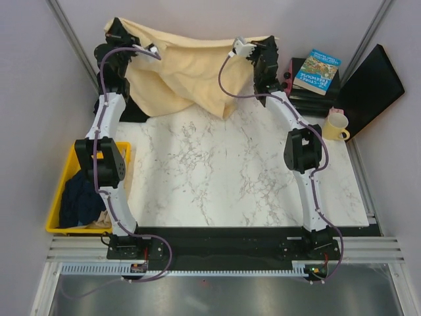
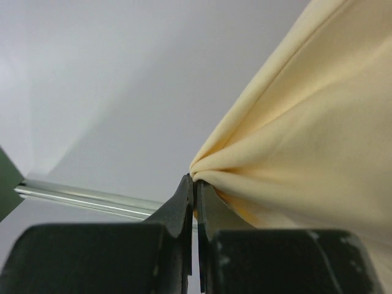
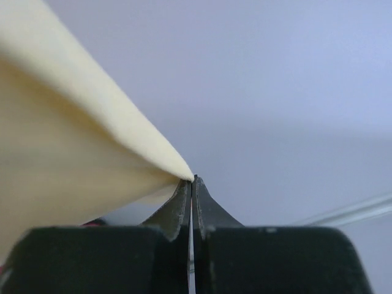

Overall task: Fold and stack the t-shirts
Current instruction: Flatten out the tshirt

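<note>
The pale cream-yellow t-shirt (image 1: 181, 72) hangs stretched between my two grippers at the far edge of the table, its lower part drooping onto the marble top. My left gripper (image 1: 113, 27) is shut on the shirt's left top corner; in the left wrist view the cloth (image 2: 306, 141) bunches at the closed fingertips (image 2: 196, 184). My right gripper (image 1: 270, 41) is shut on the right top corner; in the right wrist view the cloth (image 3: 67, 153) tapers to the closed tips (image 3: 192, 181). A dark navy shirt (image 1: 80, 197) lies in the yellow bin. The black shirt is not identifiable.
A yellow bin (image 1: 66, 227) sits left of the marble table top (image 1: 223, 171). Books (image 1: 316, 71), a yellow mug (image 1: 335, 125) and a black board (image 1: 371, 89) stand at the far right. Grey walls enclose the back.
</note>
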Tool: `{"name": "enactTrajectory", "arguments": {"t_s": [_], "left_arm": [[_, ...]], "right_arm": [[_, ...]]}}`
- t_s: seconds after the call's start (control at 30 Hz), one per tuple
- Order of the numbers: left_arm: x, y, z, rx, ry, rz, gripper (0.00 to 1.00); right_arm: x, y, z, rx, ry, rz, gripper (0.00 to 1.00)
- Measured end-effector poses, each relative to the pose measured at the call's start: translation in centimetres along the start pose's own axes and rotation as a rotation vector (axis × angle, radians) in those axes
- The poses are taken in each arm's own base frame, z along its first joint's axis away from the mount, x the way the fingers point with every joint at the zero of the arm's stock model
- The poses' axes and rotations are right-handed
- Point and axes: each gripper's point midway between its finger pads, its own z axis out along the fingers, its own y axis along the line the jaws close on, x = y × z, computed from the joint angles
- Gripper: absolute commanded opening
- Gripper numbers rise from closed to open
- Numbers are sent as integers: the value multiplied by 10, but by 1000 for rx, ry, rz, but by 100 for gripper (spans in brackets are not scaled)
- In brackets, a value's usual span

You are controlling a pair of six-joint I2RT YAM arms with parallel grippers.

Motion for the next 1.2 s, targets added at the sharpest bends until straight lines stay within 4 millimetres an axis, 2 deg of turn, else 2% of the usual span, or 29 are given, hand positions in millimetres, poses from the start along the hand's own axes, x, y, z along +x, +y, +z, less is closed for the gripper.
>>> {"name": "enactTrajectory", "arguments": {"t_s": [0.07, 0.13, 0.2, 0.27, 0.37, 0.47, 0.53, 0.63, 0.67, 0.7, 0.8, 0.97, 1.07, 1.13, 1.2], "left_arm": [[14, 34, 15, -104, 27, 12, 2], [21, 68, 19, -205, 39, 27, 2], [20, 97, 15, -285, 30, 38, 2], [11, 120, 10, -354, 12, 37, 2], [-8, 132, 0, -383, -23, 15, 2], [-27, 126, -17, -356, -61, -2, 2], [-37, 121, -31, -331, -90, -7, 2], [-47, 118, -53, -300, -119, -15, 2], [-49, 121, -66, -290, -125, -21, 2], [-49, 123, -68, -292, -125, -22, 2], [-51, 144, -93, -300, -134, -36, 2], [-53, 219, -145, -392, -141, -28, 2], [-48, 262, -166, -472, -131, -3, 2], [-41, 279, -172, -503, -119, 20, 2], [-33, 280, -169, -504, -110, 38, 2]], "right_arm": [[3, -29, 9, 116, 1, 26, 0], [12, -59, 10, 208, 2, 49, 0], [21, -92, 6, 284, 3, 70, 0], [30, -123, -1, 345, -1, 93, 0], [41, -173, -15, 420, 3, 137, 0], [54, -220, -33, 475, 8, 179, 0], [61, -245, -47, 500, 10, 191, 0], [66, -264, -65, 491, 11, 204, 0], [66, -265, -71, 474, 12, 206, 0], [66, -267, -76, 458, 14, 208, 0], [66, -272, -87, 420, 18, 211, 0], [59, -291, -106, 393, -1, 209, 0], [51, -308, -117, 409, -32, 212, 0], [45, -318, -121, 421, -55, 214, 0], [40, -322, -122, 427, -75, 217, 0]]}}
